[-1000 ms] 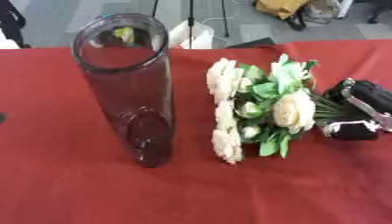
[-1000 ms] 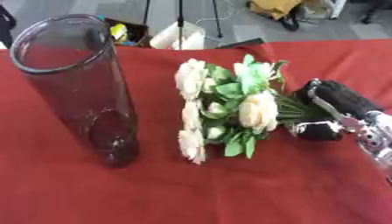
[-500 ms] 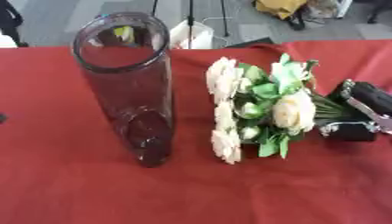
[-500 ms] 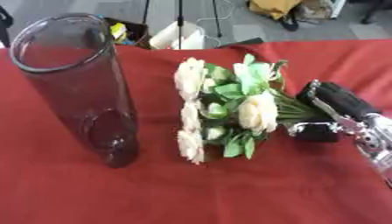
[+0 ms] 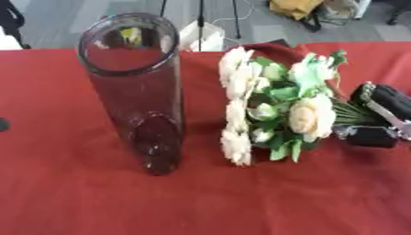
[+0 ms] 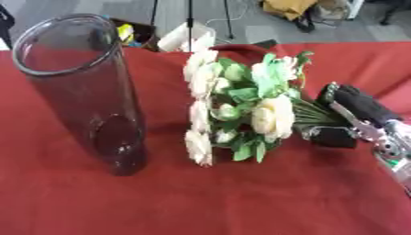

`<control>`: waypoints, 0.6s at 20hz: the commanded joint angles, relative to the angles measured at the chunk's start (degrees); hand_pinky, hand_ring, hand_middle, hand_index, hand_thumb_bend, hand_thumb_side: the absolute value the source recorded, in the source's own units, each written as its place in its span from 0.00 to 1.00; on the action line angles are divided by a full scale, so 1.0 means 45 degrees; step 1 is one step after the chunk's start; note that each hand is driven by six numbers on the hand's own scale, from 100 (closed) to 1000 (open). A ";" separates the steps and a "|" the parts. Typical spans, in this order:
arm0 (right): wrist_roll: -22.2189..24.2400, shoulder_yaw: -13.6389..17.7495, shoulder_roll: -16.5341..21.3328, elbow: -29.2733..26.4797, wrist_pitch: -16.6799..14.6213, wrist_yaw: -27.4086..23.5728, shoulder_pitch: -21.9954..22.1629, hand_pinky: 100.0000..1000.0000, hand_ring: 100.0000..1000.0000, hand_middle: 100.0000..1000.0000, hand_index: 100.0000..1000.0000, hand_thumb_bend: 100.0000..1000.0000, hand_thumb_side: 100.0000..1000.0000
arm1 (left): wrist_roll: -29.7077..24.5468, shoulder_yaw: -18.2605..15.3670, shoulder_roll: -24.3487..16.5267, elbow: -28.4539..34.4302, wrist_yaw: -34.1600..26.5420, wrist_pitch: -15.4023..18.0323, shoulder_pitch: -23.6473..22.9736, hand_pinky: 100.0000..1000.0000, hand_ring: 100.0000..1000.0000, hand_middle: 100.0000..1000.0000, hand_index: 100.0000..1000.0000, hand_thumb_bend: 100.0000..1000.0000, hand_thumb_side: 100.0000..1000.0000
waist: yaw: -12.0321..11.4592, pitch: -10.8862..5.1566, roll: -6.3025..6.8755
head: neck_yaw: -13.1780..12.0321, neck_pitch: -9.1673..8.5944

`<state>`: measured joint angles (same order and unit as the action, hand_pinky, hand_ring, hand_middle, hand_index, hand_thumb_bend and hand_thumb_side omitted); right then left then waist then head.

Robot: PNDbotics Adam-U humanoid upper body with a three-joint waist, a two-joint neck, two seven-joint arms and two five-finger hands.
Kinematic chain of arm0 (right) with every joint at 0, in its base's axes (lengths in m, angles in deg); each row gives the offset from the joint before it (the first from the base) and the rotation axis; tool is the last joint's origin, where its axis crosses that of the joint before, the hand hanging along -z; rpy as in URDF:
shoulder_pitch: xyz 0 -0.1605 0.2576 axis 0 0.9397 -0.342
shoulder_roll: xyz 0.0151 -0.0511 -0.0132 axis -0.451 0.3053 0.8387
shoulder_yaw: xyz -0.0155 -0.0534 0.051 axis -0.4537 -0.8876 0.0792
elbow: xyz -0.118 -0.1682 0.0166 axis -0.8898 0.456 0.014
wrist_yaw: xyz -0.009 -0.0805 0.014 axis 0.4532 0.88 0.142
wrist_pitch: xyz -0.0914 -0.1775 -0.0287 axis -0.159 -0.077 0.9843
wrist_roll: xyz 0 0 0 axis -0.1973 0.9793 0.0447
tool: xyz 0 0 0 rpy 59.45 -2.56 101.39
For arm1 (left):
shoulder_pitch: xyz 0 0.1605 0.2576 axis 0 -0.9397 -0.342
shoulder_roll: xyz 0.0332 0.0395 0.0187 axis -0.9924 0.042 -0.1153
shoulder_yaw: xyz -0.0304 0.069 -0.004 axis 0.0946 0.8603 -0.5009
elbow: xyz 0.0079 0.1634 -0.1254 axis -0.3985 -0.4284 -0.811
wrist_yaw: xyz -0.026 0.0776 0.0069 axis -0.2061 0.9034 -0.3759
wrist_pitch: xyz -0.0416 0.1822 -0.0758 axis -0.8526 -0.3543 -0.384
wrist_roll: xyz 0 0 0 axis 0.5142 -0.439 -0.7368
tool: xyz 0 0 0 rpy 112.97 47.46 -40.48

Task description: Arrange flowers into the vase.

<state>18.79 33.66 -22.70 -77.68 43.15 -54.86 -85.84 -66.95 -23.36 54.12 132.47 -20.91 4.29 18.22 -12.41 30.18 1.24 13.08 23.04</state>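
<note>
A tall clear glass vase [image 5: 138, 92] stands upright on the red tablecloth [image 5: 201, 202], left of centre, and it holds nothing. To its right lies a bunch of cream and pale green flowers [image 6: 241, 105], heads toward the vase and stems pointing right. My right hand [image 6: 353, 117] comes in from the right edge with its fingers and thumb curled round the green stems. My left hand shows in neither view.
Beyond the table's far edge is a grey floor with a tripod's legs [image 5: 201, 18], a white bag [image 5: 205, 36] and a yellow bag [image 5: 293, 9]. A small dark thing [image 5: 3, 125] sits at the left edge. Bare red cloth lies in front of the vase and flowers.
The bunch and my right hand have lifted or shifted slightly toward the far side; the vase has not moved.
</note>
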 commanded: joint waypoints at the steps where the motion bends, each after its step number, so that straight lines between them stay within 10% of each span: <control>1: -0.0734 0.0296 0.0377 -0.0192 0.0026 -0.0396 -0.0051 0.18 0.15 0.00 0.02 0.00 0.78 | -0.0054 0.0053 -0.0079 0.0227 0.0058 -0.0021 0.0069 0.69 0.56 0.77 0.86 0.00 1.00 | -0.0014 -0.0351 -0.0088 | -0.0098 -0.0198; 12: -0.1880 0.0502 0.0710 -0.0558 -0.0036 -0.1743 0.0040 0.26 0.24 0.00 0.00 0.00 0.89 | -0.0178 0.0079 -0.0111 0.0227 0.0125 -0.0091 0.0057 0.68 0.53 0.75 0.86 0.00 1.00 | -0.0060 -0.0379 -0.0189 | -0.0122 -0.0262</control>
<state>10.89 34.86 -22.21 -78.74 43.04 -61.72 -85.33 -67.50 -23.36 54.12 132.47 -20.69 3.84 18.19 -12.71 30.17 0.57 12.67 22.60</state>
